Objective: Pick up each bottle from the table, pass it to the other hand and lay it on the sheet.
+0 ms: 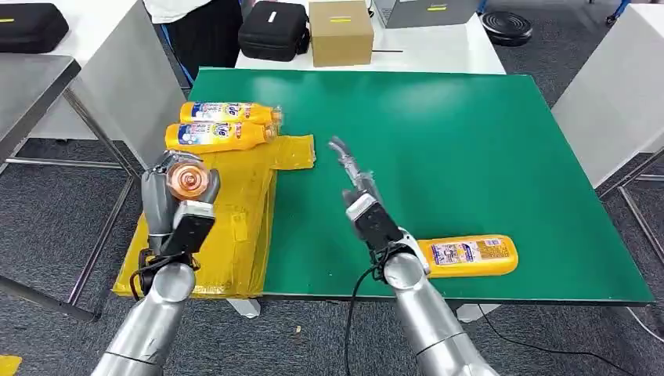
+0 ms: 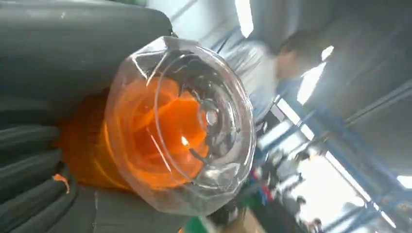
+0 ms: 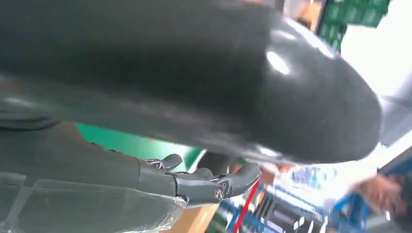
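So progress check: two yellow dish-soap bottles (image 1: 223, 124) are already lying side by side at the far end of the yellow sheet (image 1: 235, 227), which hangs over the left edge of the green table (image 1: 470, 141). Those look done to me.

Third one is mid-job. The left hand (image 1: 174, 196) is up above the sheet with its fingers (image 1: 156, 200) wrapped around an orange bottle (image 1: 190, 180), cap end pointing at the head camera. In the left wrist view you're basically staring at the clear cap of that bottle (image 2: 180, 131) with the dark fingers (image 2: 29, 145) closed around it. So my guess is the pass is over and it just needs laying down next to the other two.

The right hand (image 1: 356, 188) is over the middle of the table, fingers stretched out straight and apart, holding nothing. One more yellow bottle (image 1: 468, 255) lies flat near the front edge of the table, just beside the right forearm, untouched. That one has the whole pick-pass-place routine left.
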Controlling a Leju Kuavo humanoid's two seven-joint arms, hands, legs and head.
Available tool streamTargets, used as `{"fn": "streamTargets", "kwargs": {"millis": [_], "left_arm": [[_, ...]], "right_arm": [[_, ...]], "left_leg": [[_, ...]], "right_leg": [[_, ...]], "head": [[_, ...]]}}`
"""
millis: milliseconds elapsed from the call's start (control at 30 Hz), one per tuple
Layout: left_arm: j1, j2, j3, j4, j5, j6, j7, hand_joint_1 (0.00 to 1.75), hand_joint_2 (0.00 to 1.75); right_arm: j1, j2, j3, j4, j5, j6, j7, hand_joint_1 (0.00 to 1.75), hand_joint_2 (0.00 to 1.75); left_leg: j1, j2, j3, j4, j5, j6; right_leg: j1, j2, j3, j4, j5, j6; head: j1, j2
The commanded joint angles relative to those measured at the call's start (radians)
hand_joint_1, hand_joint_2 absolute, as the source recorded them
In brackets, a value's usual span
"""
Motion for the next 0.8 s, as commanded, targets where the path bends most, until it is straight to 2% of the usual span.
{"fn": "streamTargets", "kwargs": {"millis": [33, 133, 167, 533, 700, 767, 800], "left_arm": [[-0.029, -0.003, -0.047, -0.079, -0.112, 0.01, 0.042, 1.75, 1.75], [-0.037, 0.007, -0.083, -0.102, -0.131, -0.003, 0.058, 1.75, 1.75], [-0.047, 0.013, -0.1, -0.096, -0.212, -0.003, 0.109, 1.75, 1.75], [-0.048, 0.01, -0.103, -0.095, -0.217, -0.003, 0.112, 1.75, 1.75], [-0.039, 0.049, -0.17, -0.035, -0.551, -0.219, 0.361, 1.75, 1.75], [-0.036, 0.068, -0.2, 0.001, -0.623, -0.333, 0.416, 1.75, 1.75], [-0.03, 0.069, -0.202, 0.007, -0.623, -0.338, 0.416, 1.75, 1.75]], "right_arm": [[0.04, -0.074, -0.095, -0.082, -0.035, -0.004, -0.021, 0.0, 0.0], [0.04, -0.075, -0.112, -0.102, -0.045, 0.002, -0.006, 0.0, 0.0], [0.033, -0.074, -0.116, -0.101, -0.046, 0.0, -0.002, 0.0, 0.0], [0.03, -0.074, -0.116, -0.1, -0.046, 0.0, -0.001, 0.0, 0.0], [0.067, -0.079, -0.138, -0.141, -0.026, -0.002, -0.001, 0.0, 0.0], [0.065, -0.082, -0.152, -0.163, -0.015, 0.005, -0.001, 0.0, 0.0], [0.061, -0.084, -0.155, -0.169, -0.014, 0.006, 0.0, 0.0, 0.0]], "left_leg": [[0.001, -0.003, 0.001, 0.0, -0.001, -0.001], [0.001, -0.002, 0.001, 0.0, -0.001, -0.001], [0.001, -0.002, 0.002, 0.001, -0.002, -0.002], [0.001, 0.0, 0.002, 0.0, -0.001, -0.001], [0.002, -0.001, 0.006, 0.0, -0.003, -0.002], [0.0, -0.002, 0.003, -0.001, -0.001, -0.001], [0.001, -0.002, 0.006, -0.001, -0.002, -0.002]], "right_leg": [[0.001, -0.003, 0.003, 0.0, -0.001, -0.001], [0.001, -0.003, 0.003, 0.0, -0.002, -0.001], [0.002, -0.003, 0.004, 0.0, -0.003, -0.001], [0.001, -0.001, 0.003, 0.0, -0.001, -0.001], [0.002, -0.002, 0.007, -0.001, -0.003, -0.002], [0.001, -0.002, 0.004, -0.001, -0.001, -0.001], [0.001, -0.003, 0.007, -0.001, -0.003, -0.002]], "head": [[0.0, 0.0], [0.0, 0.0], [0.0, 0.0], [0.0, 0.0], [0.0, 0.0], [0.0, 0.0], [0.0, 0.0]]}}
